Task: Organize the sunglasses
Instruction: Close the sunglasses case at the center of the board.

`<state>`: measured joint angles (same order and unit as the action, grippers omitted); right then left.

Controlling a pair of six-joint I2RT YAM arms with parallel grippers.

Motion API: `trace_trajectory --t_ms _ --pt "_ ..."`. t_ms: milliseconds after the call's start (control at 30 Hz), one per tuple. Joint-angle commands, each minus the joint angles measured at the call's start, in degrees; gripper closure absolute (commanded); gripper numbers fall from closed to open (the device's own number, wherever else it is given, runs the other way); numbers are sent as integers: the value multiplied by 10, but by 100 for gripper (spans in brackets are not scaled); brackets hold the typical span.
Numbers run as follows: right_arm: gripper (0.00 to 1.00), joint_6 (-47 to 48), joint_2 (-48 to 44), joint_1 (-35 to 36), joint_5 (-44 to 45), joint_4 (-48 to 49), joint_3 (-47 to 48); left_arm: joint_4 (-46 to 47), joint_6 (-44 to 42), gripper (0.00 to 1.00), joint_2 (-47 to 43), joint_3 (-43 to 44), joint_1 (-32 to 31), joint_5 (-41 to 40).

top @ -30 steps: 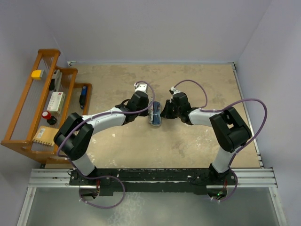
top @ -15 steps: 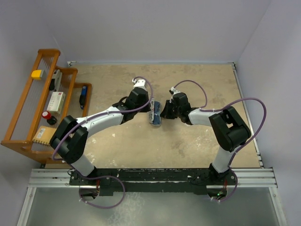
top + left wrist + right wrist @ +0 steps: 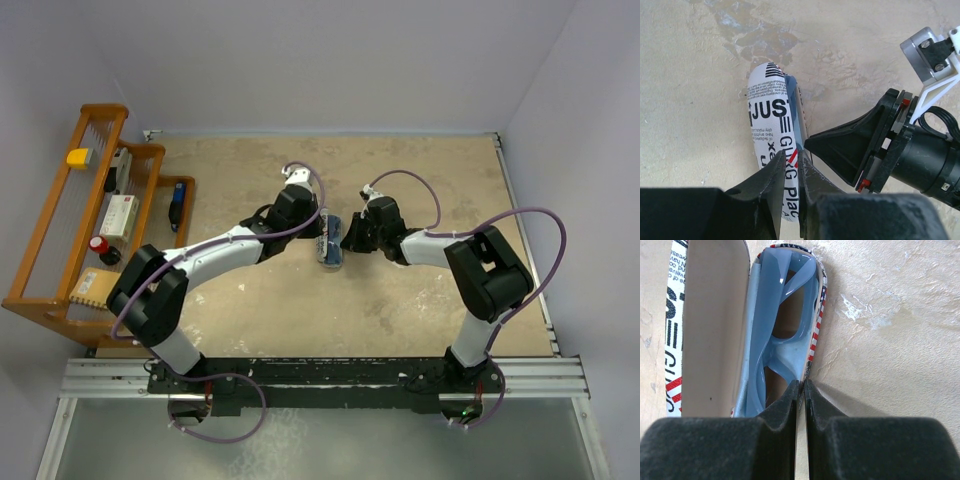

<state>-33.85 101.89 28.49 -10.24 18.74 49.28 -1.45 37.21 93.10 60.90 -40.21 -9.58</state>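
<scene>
1 pinch, L tool (image 3: pixel 791 159) near lid (image 3: pixel 771 125), R tool (image 3: pixel 801 385) on case rim (image 3: pixel 816 325), sunglasses (image 3: pixel 782 355) part-hidden inside

light: bright, even, diffuse
shadows: soft, short, faint on the surface (image 3: pixel 380 310)
glare: faint sheen on sunglasses (image 3: pixel 785 315) lenses
focus: right claw fingers (image 3: pixel 715 450) soft close-up

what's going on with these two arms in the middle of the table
The blue-tinted sunglasses already lie inside an open glasses case. The right gripper is pinched on the striped rim of the lower half, seemingly steadying it. The left gripper hovers near the edge of the printed lid, which stands open. The case is not shut yet.
</scene>
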Motion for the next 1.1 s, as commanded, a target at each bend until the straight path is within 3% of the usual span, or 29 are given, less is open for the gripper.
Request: trace_trajectory --t_ms 0,1067 --pt "90 8 4 -1 -8 5 16 0 14 88 14 26 -1 8" --pt "89 11 6 -1 -7 9 16 6 20 96 71 29 -17 16"
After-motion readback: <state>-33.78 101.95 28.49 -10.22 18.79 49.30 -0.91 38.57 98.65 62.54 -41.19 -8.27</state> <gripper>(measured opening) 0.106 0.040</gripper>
